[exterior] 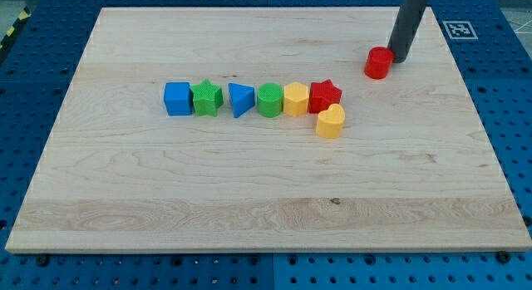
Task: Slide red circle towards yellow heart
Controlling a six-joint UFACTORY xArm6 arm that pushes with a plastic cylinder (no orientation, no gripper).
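The red circle [378, 63] sits on the wooden board near the view's top right. My tip [398, 59] rests just right of it, touching or nearly touching its right side. The yellow heart [331, 121] lies lower and to the left, just below the red star [325, 95], at the right end of a row of blocks.
A row runs left from the red star: yellow hexagon [296, 100], green circle [269, 100], blue triangle [240, 100], green star [206, 98], blue square [177, 99]. The wooden board [266, 199] lies on a blue perforated table. A marker tag [458, 29] lies at the top right.
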